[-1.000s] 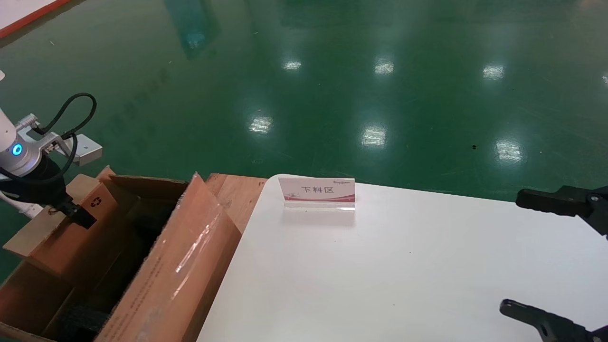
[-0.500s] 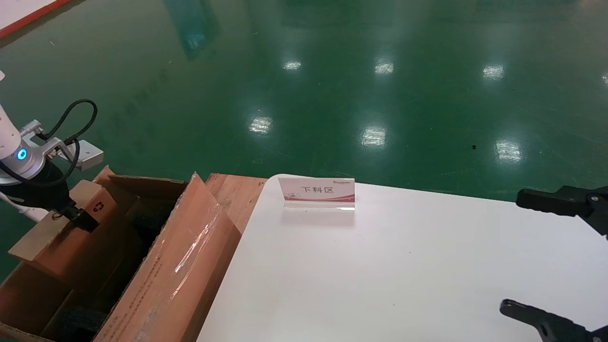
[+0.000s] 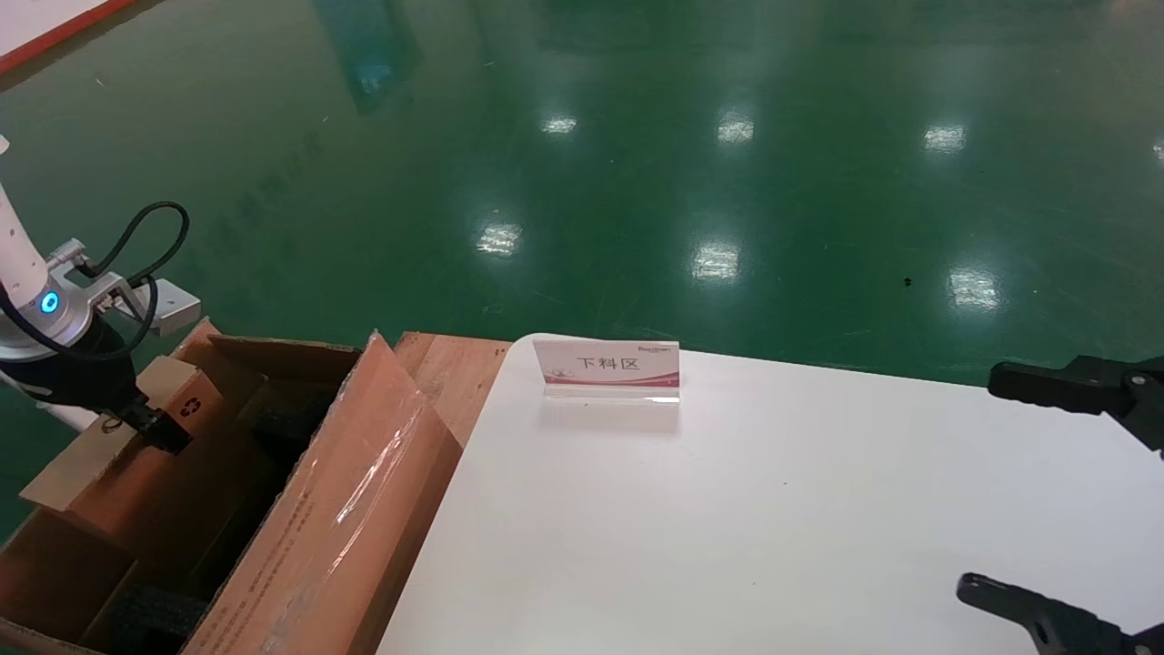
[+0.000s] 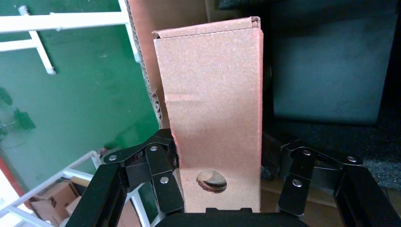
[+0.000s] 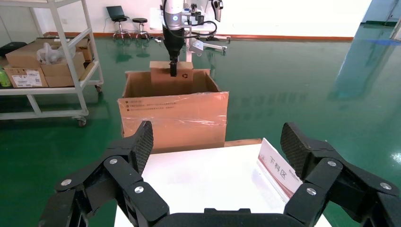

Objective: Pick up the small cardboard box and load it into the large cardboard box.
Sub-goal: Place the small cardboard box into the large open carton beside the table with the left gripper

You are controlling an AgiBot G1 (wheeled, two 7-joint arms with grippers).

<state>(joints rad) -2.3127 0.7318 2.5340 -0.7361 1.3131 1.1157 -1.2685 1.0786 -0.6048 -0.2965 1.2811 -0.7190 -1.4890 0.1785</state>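
Cardboard looks light but crushable; we pinch the small box [image 4: 215,99] across its slim sides in our left gripper [image 4: 222,177], lowered partly into the big box [image 3: 346,509].

A white worktop [image 3: 727,509] carries a small upright sign [image 3: 607,368] with dark grey Chinese characters near its far left edge. Glossy green floor [image 3: 637,164] lies beyond. A white shelving trolley [image 5: 52,61] holds cartons.
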